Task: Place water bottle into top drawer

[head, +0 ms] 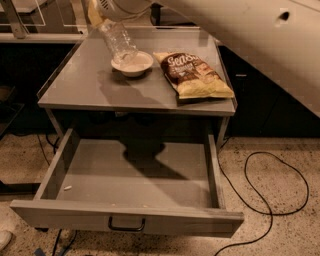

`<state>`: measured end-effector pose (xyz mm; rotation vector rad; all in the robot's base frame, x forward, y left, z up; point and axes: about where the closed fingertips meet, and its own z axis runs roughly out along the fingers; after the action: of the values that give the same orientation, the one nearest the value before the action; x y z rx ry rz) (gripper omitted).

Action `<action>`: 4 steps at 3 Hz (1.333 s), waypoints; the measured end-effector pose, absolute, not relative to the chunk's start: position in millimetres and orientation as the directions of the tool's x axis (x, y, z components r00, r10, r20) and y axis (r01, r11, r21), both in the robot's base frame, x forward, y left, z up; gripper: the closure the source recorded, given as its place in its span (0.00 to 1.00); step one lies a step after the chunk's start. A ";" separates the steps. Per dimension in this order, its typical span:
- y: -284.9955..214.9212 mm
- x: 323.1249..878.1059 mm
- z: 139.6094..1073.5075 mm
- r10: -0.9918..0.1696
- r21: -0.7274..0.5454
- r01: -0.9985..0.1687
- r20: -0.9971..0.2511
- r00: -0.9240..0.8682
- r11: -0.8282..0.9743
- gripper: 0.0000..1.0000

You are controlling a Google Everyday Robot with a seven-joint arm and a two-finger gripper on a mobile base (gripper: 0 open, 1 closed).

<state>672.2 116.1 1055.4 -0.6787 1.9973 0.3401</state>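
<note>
The water bottle (118, 40), clear and crinkled, hangs tilted in the air above the tabletop, its lower end just over the white bowl (132, 63). My gripper (106, 11) is at the top edge of the view, shut on the bottle's upper end. The white arm (240, 40) stretches across the upper right. The top drawer (175, 220) is pulled wide open below the table, its grey inside bare but for a small scrap. Its dark handle (126, 225) is at the front centre.
A bag of chips (196, 75) lies on the grey table (80, 90) to the right of the bowl. A black cable (280, 200) loops over the speckled floor at the right. Dark cabinets stand on both sides.
</note>
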 end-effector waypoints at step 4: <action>102.4 558.3 1012.9 -0.373 0.114 -0.649 -0.738 -0.562 0.752 1.00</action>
<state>558.3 102.4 1012.9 -0.7631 2.2225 0.4906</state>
